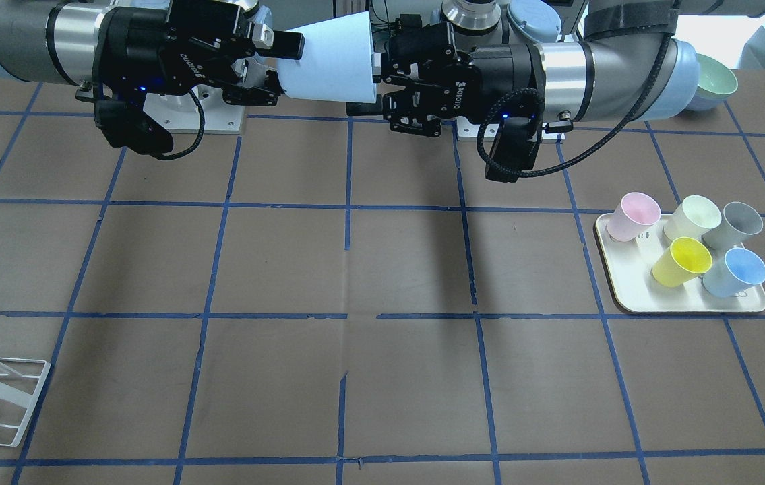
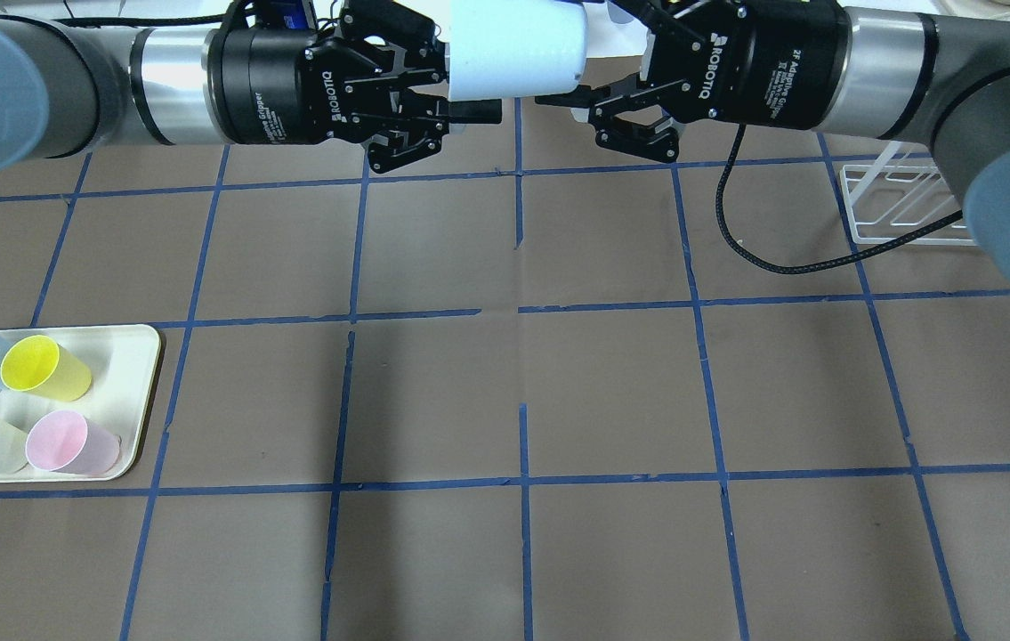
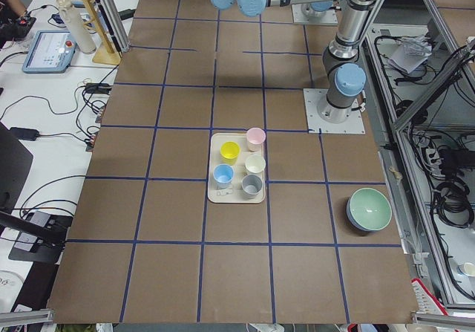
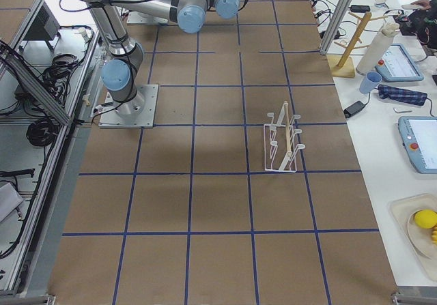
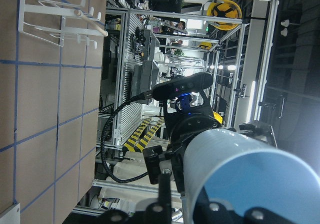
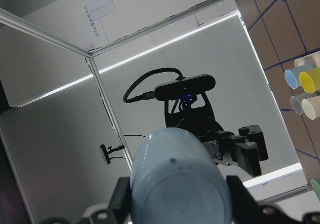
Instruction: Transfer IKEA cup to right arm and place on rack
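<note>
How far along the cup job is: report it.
Done: the IKEA cup is up in mid-air. In hand: the left gripper holds its rim end while the right gripper straddles its base; whether that grip has closed is unclear. Left: the left lets go, then the cup goes to the rack.

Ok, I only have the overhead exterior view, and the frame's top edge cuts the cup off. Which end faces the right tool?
Observer: The closed base. In the right wrist view the IKEA cup shows its bottom, with fingers of the right tool on either side.
Operator: And the mouth?
Observer: It faces the left tool; the left wrist view looks into its sky-blue inside.
Operator: I count four cups on the tray.
Observer: Five. The front view shows a grey cup beside the pale green cup, past your left edge.
</note>
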`<state>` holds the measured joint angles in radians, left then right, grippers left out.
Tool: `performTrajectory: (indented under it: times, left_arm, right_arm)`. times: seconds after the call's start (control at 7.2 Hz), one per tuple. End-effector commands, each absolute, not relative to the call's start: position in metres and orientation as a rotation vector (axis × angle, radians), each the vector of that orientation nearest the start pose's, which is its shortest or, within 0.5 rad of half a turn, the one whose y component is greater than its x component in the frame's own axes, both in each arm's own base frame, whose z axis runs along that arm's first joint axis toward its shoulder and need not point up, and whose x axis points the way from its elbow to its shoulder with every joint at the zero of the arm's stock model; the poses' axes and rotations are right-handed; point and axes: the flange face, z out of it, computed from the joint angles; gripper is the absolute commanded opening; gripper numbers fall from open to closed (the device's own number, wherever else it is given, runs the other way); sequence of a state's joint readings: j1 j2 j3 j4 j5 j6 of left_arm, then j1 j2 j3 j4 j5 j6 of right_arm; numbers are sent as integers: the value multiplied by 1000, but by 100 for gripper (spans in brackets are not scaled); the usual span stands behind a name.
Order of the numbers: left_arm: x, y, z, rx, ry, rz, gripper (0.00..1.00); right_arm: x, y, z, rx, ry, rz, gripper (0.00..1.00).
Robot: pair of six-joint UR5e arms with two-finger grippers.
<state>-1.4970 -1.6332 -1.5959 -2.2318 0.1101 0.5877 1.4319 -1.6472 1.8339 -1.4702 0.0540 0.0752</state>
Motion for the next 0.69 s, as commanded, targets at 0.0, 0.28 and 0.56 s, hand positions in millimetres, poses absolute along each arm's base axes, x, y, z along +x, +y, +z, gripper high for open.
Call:
performTrajectory:
  times: [0.0, 0.28, 0.56]
  left_arm:
    - [-190, -502, 483, 173, -1655, -152, 100]
    - [-172, -507, 498, 211, -1725, -190, 100]
    - [-165, -512, 514, 164, -1893, -202, 100]
  right_arm:
    - [157, -484, 494, 395, 1465, 139, 12]
    - [126, -493, 495, 437, 1451, 83, 12]
    - [78, -502, 495, 503, 1464, 6, 13]
